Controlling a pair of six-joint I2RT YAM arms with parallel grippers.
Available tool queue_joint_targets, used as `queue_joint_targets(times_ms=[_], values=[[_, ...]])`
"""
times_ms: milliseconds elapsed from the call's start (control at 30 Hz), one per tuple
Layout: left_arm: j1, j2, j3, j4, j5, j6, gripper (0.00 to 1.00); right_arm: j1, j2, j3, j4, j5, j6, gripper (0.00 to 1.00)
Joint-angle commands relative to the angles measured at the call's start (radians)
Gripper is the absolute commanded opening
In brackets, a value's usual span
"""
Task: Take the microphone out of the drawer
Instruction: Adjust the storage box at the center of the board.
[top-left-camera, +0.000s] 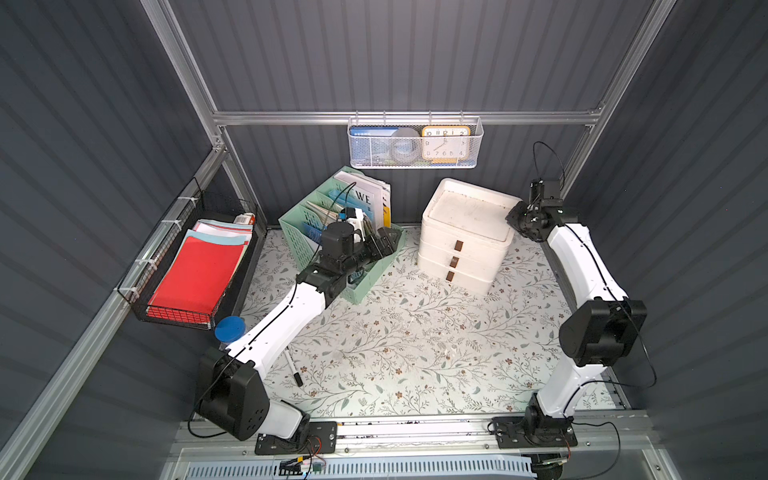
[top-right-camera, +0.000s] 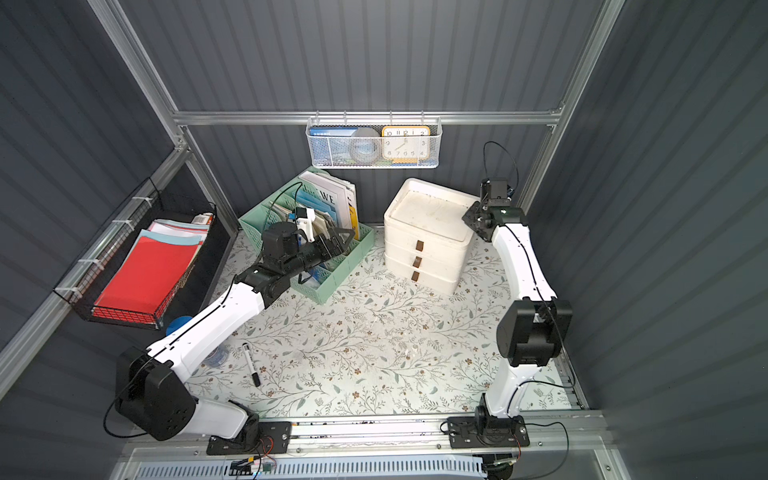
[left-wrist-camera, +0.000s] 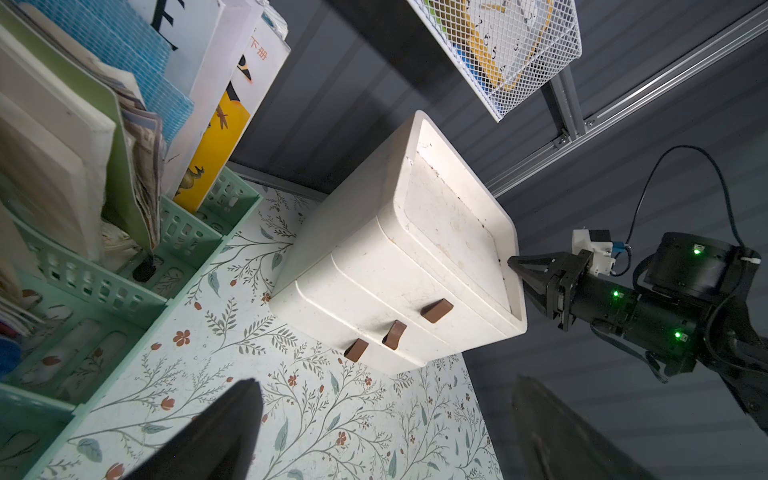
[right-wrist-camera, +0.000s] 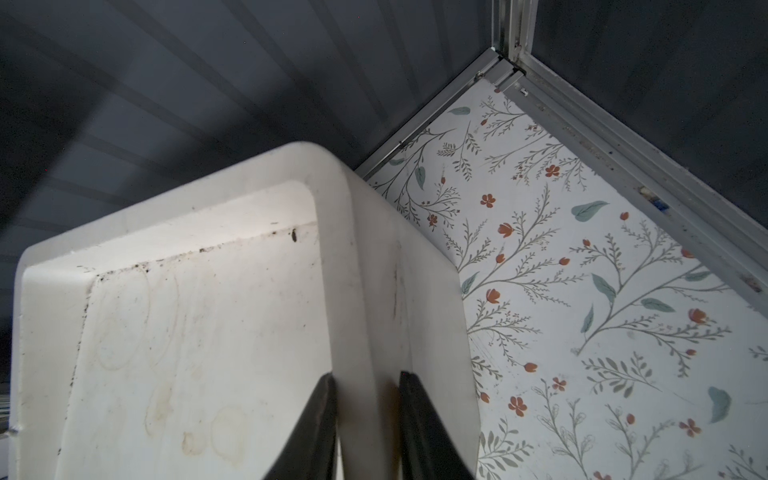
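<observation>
- white drawer unit (top-left-camera: 461, 224) sitting at back of table (top-left-camera: 415, 353). All 3 drawers lying flush and shut, brown handles (top-left-camera: 454, 261) facing fwd.
- mic: not showing in any view, so can't tell which drawer is holding it.
- R gripper (right-wrist-camera: 365, 378) reaching in at unit's top R edge. Fingers (right-wrist-camera: 320, 419) straddling raised rim of top tray, one inside, one outside. Gap narrow, pinching the rim wall.
- L gripper (left-wrist-camera: 384, 380) hovering w/ jaws standing wide, holding nothing. It's hanging over the end of the green organizer (top-left-camera: 297, 239) nearest the unit, pointing at the drawer fronts, apart from them.
- marker (top-right-camera: 251, 365) lying on table near L arm, well apart from unit.
</observation>
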Motion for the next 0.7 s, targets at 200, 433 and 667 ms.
queue_joint_targets(times_ms=[200,433,667], values=[[-0.003,0.011,-0.009,0.006,0.032,0.017,0.99,0.011,-0.078,-0.127,-0.119,0.028,0.076,0.00],[-0.003,0.084,0.029,0.023,0.080,-0.001,0.99,0.053,-0.258,-0.299,-0.097,0.031,0.140,0.00],[-0.003,0.145,0.096,0.016,0.129,-0.020,0.99,0.134,-0.409,-0.421,-0.128,0.030,0.213,0.00]])
